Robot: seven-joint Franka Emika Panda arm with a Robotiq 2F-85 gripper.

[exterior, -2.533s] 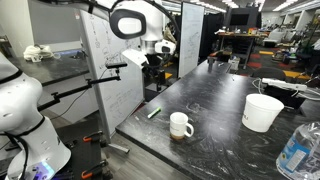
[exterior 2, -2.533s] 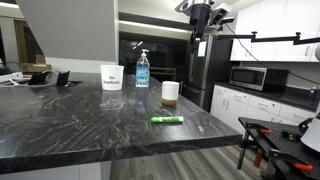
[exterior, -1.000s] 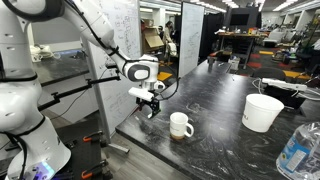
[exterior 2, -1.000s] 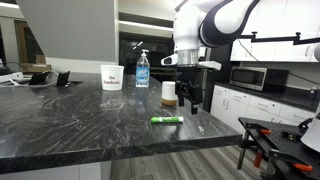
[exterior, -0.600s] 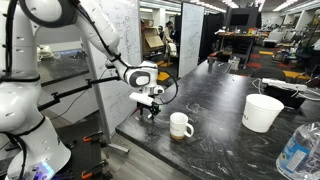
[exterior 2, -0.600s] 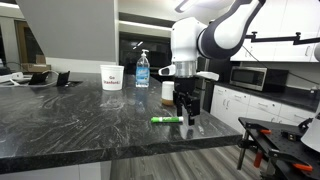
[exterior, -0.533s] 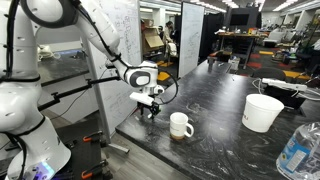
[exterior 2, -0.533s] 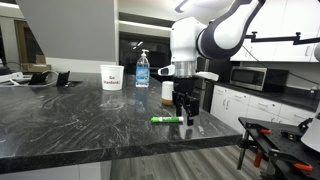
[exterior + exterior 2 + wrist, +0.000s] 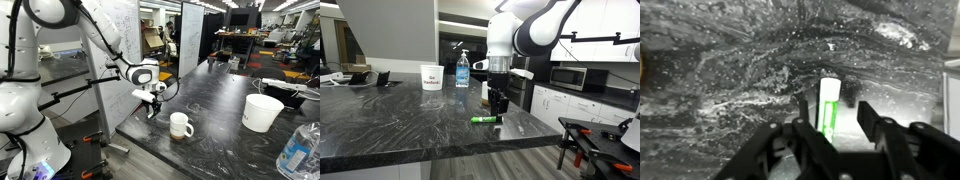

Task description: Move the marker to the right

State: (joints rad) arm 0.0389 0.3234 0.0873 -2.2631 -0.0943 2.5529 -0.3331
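The marker (image 9: 486, 120), a short green stick with a whitish end, lies flat on the dark marbled table near its edge. My gripper (image 9: 499, 112) stands straight down over the marker's end. In the wrist view the marker (image 9: 827, 105) lies between my two fingers, close to one finger and with a clear gap to the other. My gripper (image 9: 832, 103) is partly narrowed around it, with the jaws still apart. My gripper (image 9: 152, 110) hides the marker in an exterior view.
A white mug (image 9: 180, 125) stands close beside the gripper on the table (image 9: 215, 95). A white bucket (image 9: 263, 112) and a clear bottle (image 9: 298, 150) stand further along. The table edge (image 9: 470, 137) runs just beside the marker.
My gripper has come down from above the table onto the marker. Its jaws have narrowed around the marker, which has not moved.
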